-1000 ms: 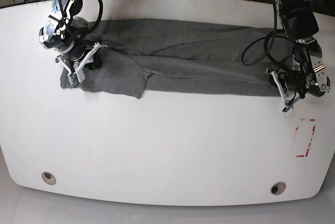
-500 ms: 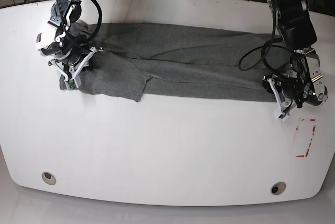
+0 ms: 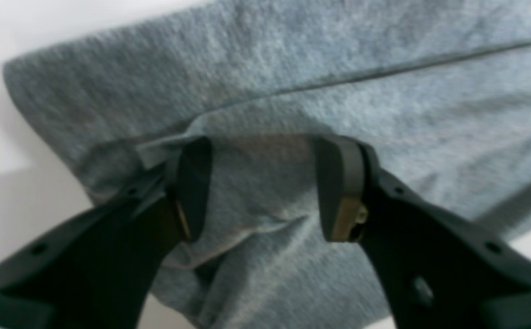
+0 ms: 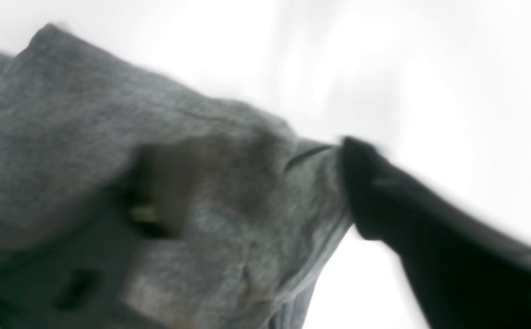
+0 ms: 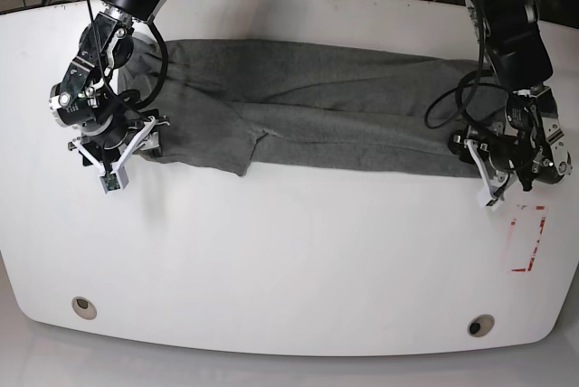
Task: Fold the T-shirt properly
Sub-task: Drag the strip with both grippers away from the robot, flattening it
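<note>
Cloth is what the whole scene turns on: the plain heather-grey, short-sleeved knit T-shirt [image 5: 317, 107] lies stretched as a long band across the far half of the white oval worktop [image 5: 271, 260], already doubled lengthwise, with a sleeve flap poking out of the near edge towards the left. At the left of the base view sits the right hand [image 5: 116, 154], at the shirt's end where cloth gives way to bare worktop. Its own camera is badly smeared, but it shows one dark finger [image 4: 366, 192] out past the cloth edge and the other only as a dim shape over the fabric, so the jaws look spread and nothing looks pinched. I take that placement to be a letting-go at the corner, so the end lies flat. Moving right, the band runs straight and fairly smooth, which suggests both ends were pulled taut on purpose. At the far right the left hand [image 5: 489, 173] hovers at the other end of the shirt; in its wrist view the two dark pads [image 3: 338, 183] stand well apart, with a low ridge of grey cloth between them, touching neither firmly. Beyond it, a red-marked rectangle [image 5: 526, 238] sits on the worktop, clear of the shirt.
</note>
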{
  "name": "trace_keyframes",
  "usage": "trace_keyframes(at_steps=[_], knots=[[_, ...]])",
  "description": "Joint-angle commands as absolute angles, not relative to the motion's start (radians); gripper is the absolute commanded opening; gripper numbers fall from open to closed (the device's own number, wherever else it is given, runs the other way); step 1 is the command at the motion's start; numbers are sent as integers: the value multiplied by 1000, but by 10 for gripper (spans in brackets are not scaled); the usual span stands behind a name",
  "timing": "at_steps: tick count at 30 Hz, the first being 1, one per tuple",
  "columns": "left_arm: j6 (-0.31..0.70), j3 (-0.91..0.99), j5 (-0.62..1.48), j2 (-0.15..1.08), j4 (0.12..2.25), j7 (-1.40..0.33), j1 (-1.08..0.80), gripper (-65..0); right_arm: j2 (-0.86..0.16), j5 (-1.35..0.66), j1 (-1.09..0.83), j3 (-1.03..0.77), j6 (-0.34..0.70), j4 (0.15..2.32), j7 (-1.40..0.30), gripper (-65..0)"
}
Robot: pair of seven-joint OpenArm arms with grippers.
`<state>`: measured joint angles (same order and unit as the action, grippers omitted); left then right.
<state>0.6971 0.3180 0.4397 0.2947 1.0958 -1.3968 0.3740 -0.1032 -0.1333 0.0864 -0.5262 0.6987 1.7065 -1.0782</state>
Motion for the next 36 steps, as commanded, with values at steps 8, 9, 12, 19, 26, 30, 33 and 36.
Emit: trace_keyframes(at_steps=[8,9,12,19,26,30,33,36], knots=[[698,318,638,328,1109,-1389,406,-297,-143,-147,183,-458,698,1515,-1061,-162],[698,318,650,331,1109,-1388,404,-297,-140,-147,185,-455,698,1512,-1061,-166],[698,318,674,335,1109,-1388,401,-299,-105,-147,191,-433,698,1514,-1061,-170],[698,320,680,361,1109,-1385,400,-299,-42,-147,223,-377,698,1511,-1061,-174],[698,320,682,364,1109,-1385,383,-299,25,-140,252,-349,698,1443,-990,-174],[698,320,677,364,1147,-1385,375,-299,25,-140,272,-332,698,1331,-921,-176],[698,320,677,364,1188,-1385,348,-299,22,-140,298,-334,698,1254,-889,-176],[698,320,677,364,1241,-1385,323,-299,13,-140,305,-334,698,1211,-854,-178]])
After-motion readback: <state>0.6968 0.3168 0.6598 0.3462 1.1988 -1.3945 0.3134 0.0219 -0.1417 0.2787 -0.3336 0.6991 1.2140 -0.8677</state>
